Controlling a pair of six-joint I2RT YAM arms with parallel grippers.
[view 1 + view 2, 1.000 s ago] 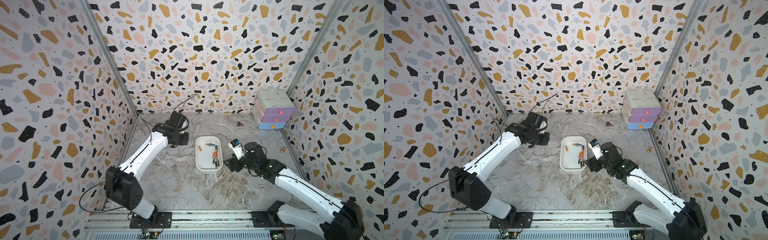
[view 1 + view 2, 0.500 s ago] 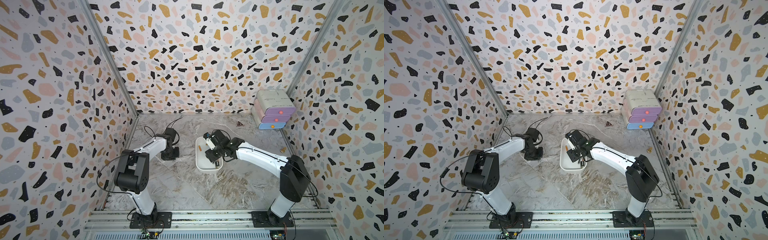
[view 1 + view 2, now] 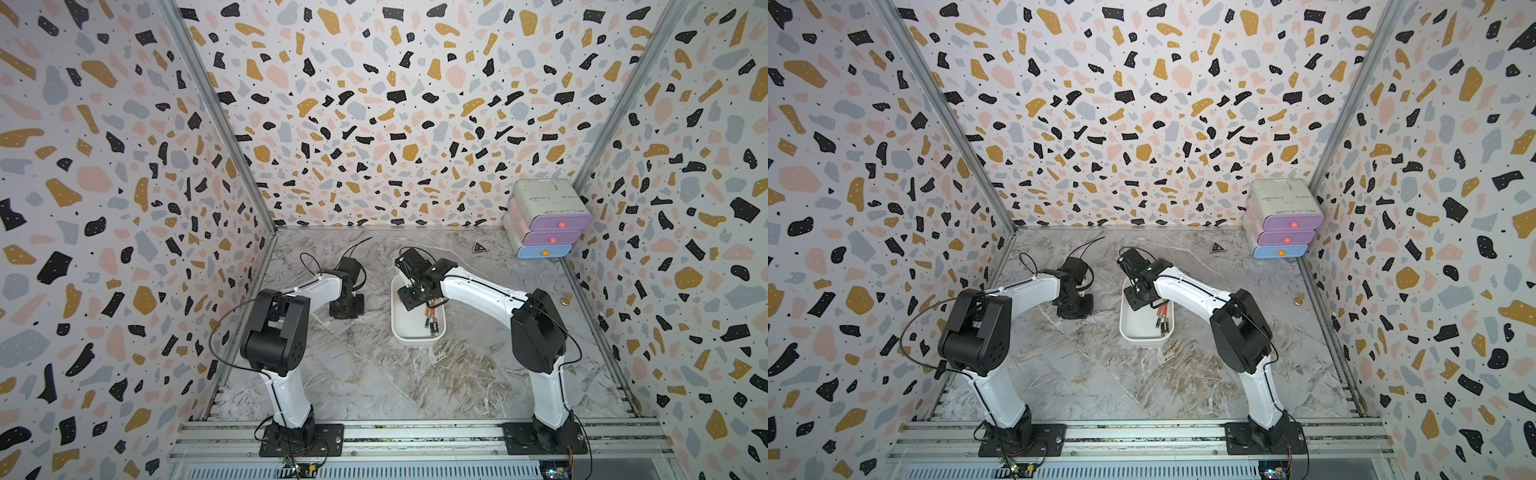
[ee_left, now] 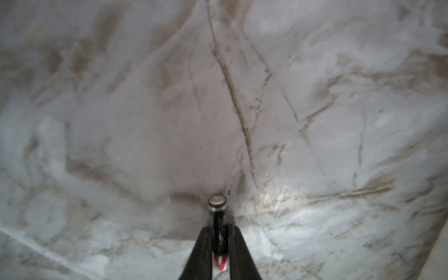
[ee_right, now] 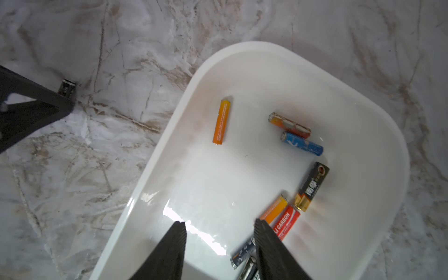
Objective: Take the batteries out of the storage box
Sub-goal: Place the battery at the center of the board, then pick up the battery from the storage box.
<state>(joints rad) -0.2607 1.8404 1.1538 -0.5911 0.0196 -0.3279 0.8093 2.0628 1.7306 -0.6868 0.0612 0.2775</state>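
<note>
The white storage box lies mid-table. My right gripper hangs open over its far end with nothing between the fingers. Several batteries lie in the storage box: an orange one, a worn red one, a blue one, a black-and-gold one, and more beside my right fingertip. Left of the box, my left gripper is down at the table. A black battery sits between its fingers; whether they press it is unclear.
A stacked purple-and-blue drawer unit stands in the back right corner. A small brass knob lies by the right wall and a small dark triangle near the back. Patterned walls close in three sides.
My right arm swung from the right of the box to over its far end, and its jaws narrowed. My left arm drew in from the back and came down left of the box.
</note>
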